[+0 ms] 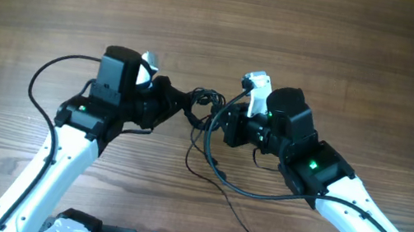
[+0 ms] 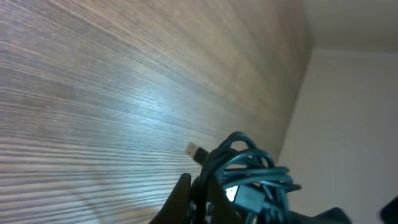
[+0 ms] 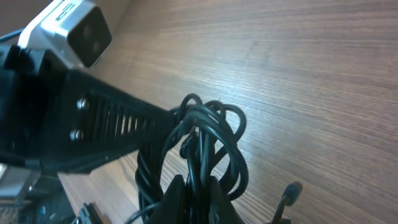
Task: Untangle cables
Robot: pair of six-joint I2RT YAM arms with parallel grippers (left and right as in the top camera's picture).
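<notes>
The cables (image 1: 208,99) hang as one tight knot, lifted well above the bench (image 1: 222,18), with an arm on either side. The left arm (image 1: 115,89) reaches in from the left of the knot and the right arm (image 1: 288,129) from the right, so the two grips face each other across it. That looks like the point of the pose: with each side pinned, the arms can draw apart and open the loops.

The left jaws are closed tight. In the left wrist view the bundle (image 2: 252,177) sits right at their tips, so they appear to pinch strands on the knot's left edge. A small plug (image 2: 196,150) sticks out of the knot toward the bench, free of any grip.

The right jaws are closed too. In the right wrist view several loops (image 3: 205,143) rise above them, and strands run down between the fingers (image 3: 177,193), so they seem to be clamped on the knot's lower part.

One thin strand (image 1: 215,171) trails from the knot down across the bench toward the robot's base. It lies slack, probably left loose so that it can slide out as the loops widen. The knot looks far from undone.
</notes>
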